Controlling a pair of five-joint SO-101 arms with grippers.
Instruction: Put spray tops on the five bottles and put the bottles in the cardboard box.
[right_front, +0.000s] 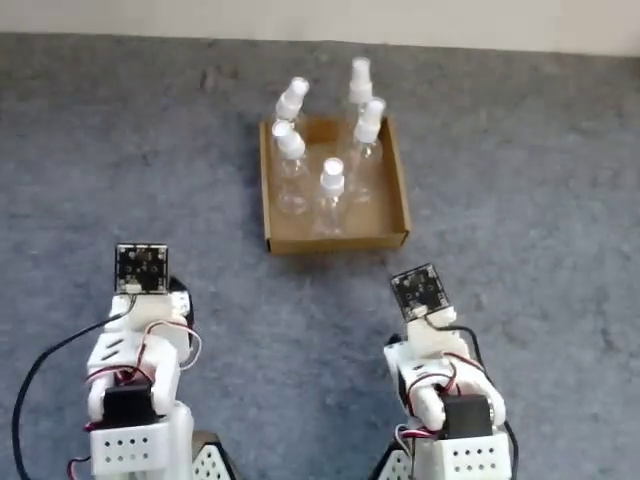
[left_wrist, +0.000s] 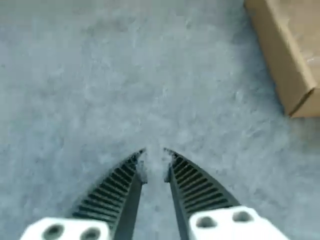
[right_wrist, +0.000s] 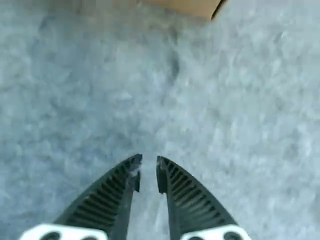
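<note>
Left gripper: fingers are sitting nearly together, gripping nothing, and hanging over grey carpet; right gripper is doing likewise. Five bottles, each wearing a spray top, are standing in the cardboard box beyond both arms. Task is looking complete, with nothing remaining.

Five bottles crowd the cardboard box; open carpet surrounds it.

Left gripper, right gripper (both virtually closed)
</note>
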